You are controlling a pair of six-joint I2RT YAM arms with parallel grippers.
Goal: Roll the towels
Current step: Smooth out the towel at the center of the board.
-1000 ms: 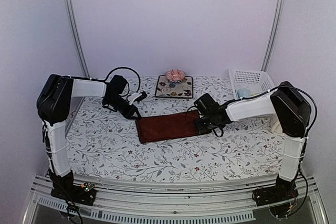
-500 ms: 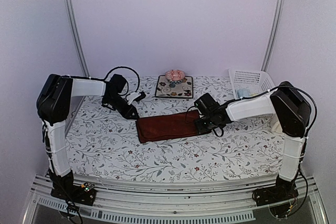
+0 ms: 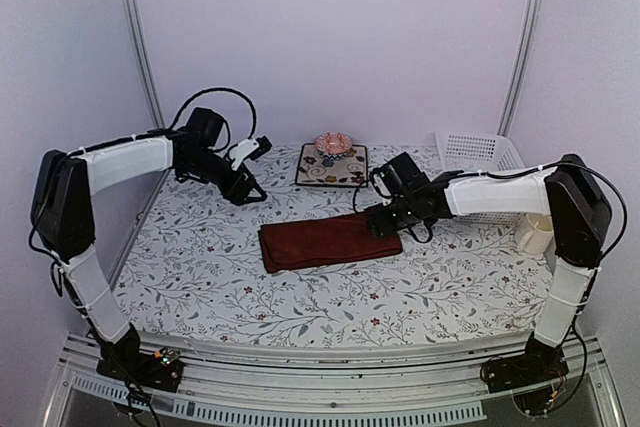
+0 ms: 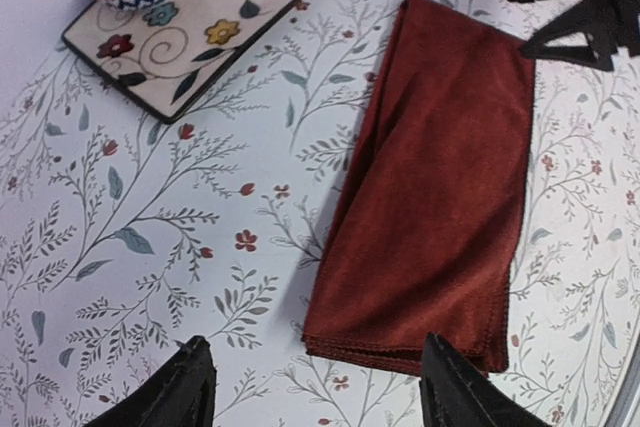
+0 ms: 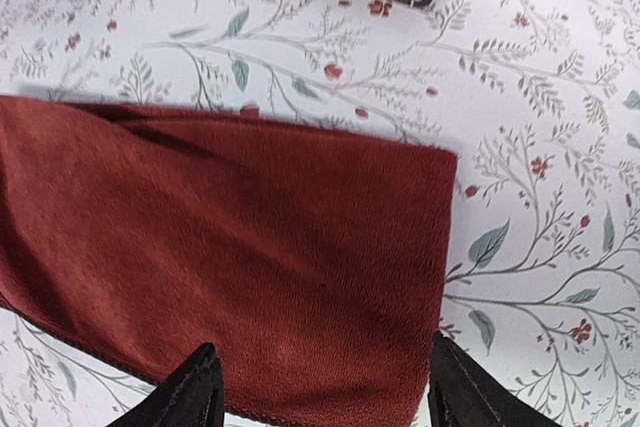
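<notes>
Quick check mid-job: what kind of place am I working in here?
Probably a lab test booth dressed as a home table: plain white walls with metal rails, a floral table cover, and household props on it: a red towel, a mat and a basket.

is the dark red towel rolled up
No, in the left wrist view the dark red towel lies flat as a long folded strip on the floral table covering, with neither end curled over.

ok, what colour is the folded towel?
Plain dark red towel, best seen in the left wrist view.
</notes>
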